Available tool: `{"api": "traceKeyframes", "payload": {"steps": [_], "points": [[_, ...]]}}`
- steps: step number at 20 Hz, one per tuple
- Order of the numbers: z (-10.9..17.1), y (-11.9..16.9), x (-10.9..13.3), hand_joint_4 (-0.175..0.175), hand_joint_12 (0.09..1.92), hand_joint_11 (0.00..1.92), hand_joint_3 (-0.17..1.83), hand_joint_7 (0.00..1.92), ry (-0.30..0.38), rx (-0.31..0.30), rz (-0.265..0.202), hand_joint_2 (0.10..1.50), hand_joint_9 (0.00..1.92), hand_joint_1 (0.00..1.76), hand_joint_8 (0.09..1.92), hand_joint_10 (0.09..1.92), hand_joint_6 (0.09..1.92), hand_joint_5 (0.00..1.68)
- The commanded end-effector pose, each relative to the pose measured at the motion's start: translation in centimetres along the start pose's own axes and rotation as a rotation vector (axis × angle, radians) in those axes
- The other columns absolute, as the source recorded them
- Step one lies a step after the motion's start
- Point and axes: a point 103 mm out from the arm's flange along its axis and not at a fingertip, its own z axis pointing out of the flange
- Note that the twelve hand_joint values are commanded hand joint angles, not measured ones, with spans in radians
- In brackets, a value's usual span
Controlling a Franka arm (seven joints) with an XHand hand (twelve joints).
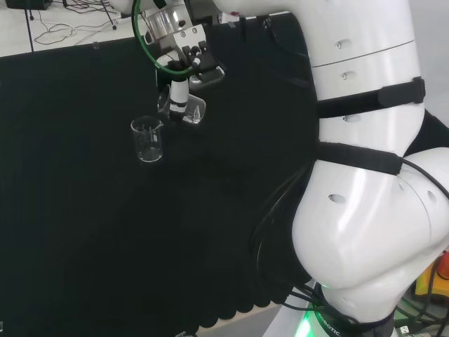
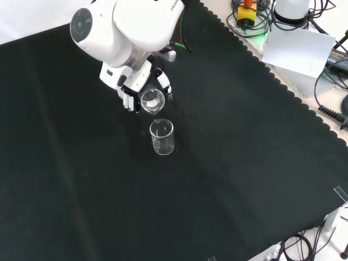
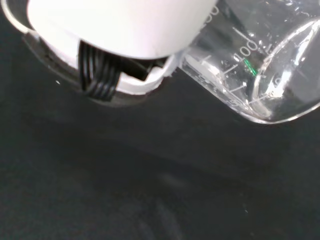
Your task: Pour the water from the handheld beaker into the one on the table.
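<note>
We see a clear glass beaker held in the air (image 2: 153, 100), tipped well over on its side so that its open mouth faces the front camera. The hand (image 2: 136, 87), black and white, has its fingers curled round the beaker's wall and grips it. In the wrist view this held beaker (image 3: 255, 70) lies close and large, its printed scale marks visible on the glass, with a blurred white part of the hand (image 3: 120, 30) beside it. We cannot tell from any view whether water remains inside it.

Just beneath the tilted mouth in the front view, a second clear beaker (image 2: 162, 136) stands upright on the black cloth (image 2: 244, 163), apart from the held one. In the head view the standing beaker (image 1: 147, 139) sits left of and slightly below the held beaker (image 1: 188, 109) and the hand (image 1: 179, 91). The arm's large white links (image 1: 365, 175) rise at the right of the head view.
</note>
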Motion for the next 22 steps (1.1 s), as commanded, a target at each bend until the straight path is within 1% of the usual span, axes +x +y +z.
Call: {"api": "traceKeyframes", "payload": {"steps": [1,11,15,18,22], "points": [[0.0,-0.3,0.1,-0.175,1.08,0.93,1.07,1.08,-0.039,0.015,0.032,0.52,1.23,1.43,1.24,1.12,1.21,1.01],[-0.5,-0.5,0.8,-0.175,1.09,0.93,1.07,1.08,-0.067,0.019,0.048,0.52,1.23,1.43,1.24,1.13,1.21,1.01],[-0.8,-0.5,1.0,-0.175,1.09,0.93,1.07,1.08,-0.078,0.027,0.046,0.52,1.23,1.43,1.24,1.13,1.21,1.01],[-1.2,-0.4,2.0,-0.175,1.09,0.93,1.07,1.08,-0.094,0.033,0.042,0.52,1.23,1.43,1.24,1.13,1.21,1.01],[-1.2,-0.3,2.7,-0.175,1.09,0.93,1.07,1.08,-0.106,0.046,0.034,0.52,1.23,1.43,1.24,1.13,1.21,1.01]]}}
